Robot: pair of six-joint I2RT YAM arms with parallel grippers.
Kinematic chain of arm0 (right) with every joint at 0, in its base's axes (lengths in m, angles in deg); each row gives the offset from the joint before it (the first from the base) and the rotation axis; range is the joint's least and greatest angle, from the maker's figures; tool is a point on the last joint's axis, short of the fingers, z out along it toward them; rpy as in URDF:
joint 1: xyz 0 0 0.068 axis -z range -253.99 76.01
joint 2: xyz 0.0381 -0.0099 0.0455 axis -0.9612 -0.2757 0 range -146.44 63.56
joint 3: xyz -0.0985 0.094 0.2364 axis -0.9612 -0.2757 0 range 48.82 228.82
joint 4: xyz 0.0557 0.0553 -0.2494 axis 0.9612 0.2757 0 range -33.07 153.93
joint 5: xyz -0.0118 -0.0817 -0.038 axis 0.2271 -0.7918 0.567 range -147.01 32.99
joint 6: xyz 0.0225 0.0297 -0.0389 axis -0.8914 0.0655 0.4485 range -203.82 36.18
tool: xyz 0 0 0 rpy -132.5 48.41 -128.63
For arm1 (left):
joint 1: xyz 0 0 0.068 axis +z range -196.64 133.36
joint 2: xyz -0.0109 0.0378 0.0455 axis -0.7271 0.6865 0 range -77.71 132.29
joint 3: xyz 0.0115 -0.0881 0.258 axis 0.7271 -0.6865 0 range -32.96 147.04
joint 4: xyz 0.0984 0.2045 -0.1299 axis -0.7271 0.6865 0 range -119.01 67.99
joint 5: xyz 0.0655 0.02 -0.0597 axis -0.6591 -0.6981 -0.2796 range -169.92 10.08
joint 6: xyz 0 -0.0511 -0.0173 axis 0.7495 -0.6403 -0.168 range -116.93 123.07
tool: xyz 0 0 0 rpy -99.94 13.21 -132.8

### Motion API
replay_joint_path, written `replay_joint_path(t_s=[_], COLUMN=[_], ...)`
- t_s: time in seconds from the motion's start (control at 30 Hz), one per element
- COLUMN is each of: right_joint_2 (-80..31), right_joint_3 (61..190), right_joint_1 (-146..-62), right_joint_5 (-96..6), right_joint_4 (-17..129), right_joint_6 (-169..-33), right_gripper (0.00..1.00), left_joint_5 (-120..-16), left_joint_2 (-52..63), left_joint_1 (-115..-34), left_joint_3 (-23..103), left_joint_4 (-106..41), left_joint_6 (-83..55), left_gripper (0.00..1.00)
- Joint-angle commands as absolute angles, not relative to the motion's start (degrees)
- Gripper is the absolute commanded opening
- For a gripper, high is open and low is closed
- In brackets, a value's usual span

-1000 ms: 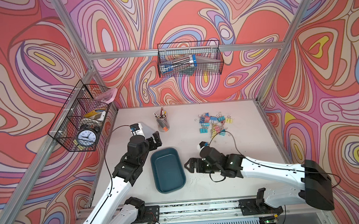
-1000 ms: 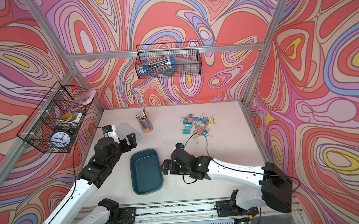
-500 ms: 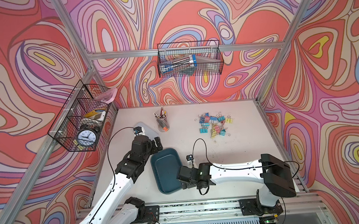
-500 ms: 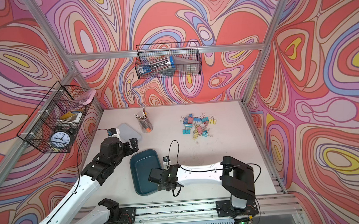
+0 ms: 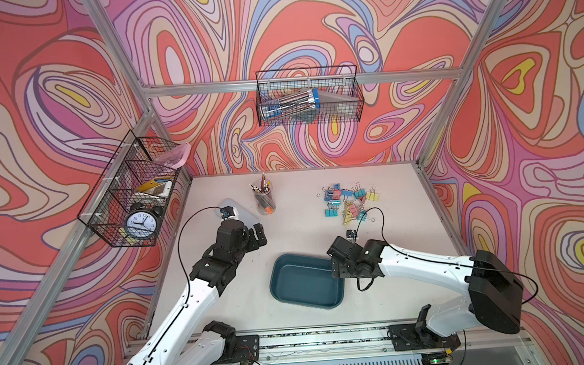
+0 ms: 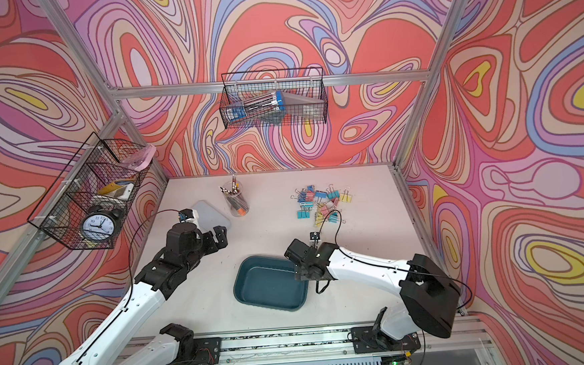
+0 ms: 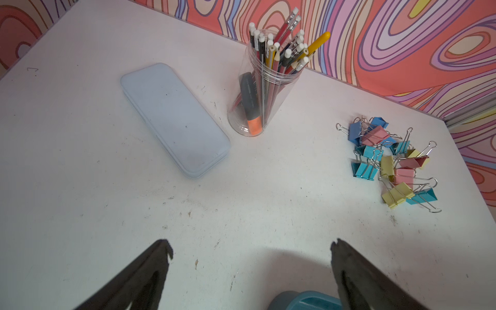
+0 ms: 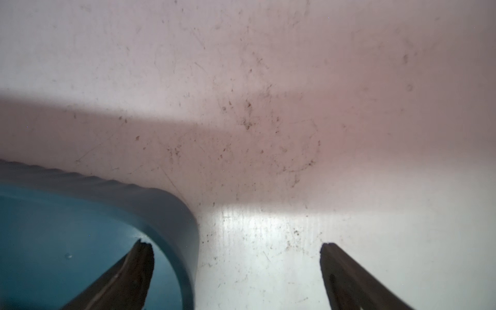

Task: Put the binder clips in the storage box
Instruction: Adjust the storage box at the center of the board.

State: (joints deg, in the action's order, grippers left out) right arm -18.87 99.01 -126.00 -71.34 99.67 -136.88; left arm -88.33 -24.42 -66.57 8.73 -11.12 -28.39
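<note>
Right gripper [image 8: 236,248] jaws apart, astride far right corner of storage box [image 8: 185,222], 1 finger inside; binder clips [image 5: 349,200] far beyond, slightly right, nearer it than spread, empty left gripper [image 7: 251,247].

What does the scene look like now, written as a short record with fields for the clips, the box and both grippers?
binder clips: one loose heap on the table, far side, to the right
storage box: near side of the table, no clips inside
left gripper: open, holds nothing, above bare table
right gripper: open, holds nothing, astride the box's wall, one finger over the inside, one outside
other things: pale lid and pen cup, far left
</note>
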Motion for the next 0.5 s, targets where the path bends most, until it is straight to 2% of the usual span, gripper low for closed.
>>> replay_joint_path(t_s=[0.0,0.03,0.1,0.23,0.47], right_joint_2=[-16.6,-16.1,-15.8,-16.6,-17.1], right_joint_3=[93.6,92.2,91.7,93.8,97.7], right_joint_1=[-126.3,-126.5,-126.5,-126.5,-126.3], right_joint_5=[-63.0,-61.8,-62.3,-65.7,-74.2], right_joint_4=[90.6,88.4,88.7,93.8,102.5], right_joint_6=[-142.5,-143.5,-143.8,-141.3,-135.8], right_gripper=[0.87,0.77,0.67,0.4,0.14], left_joint_5=[-87.5,-87.3,-87.1,-86.3,-86.8], left_joint_2=[-24.2,-24.1,-23.8,-22.8,-22.6], left_joint_1=[-66.8,-66.8,-66.7,-66.8,-66.7], left_joint_3=[7.2,7.0,6.7,6.9,6.1], left_joint_4=[-13.0,-13.3,-13.5,-13.5,-15.2], left_joint_6=[-29.1,-29.3,-29.6,-29.6,-29.5], left_gripper=[0.99,0.99,0.99,0.99,0.99])
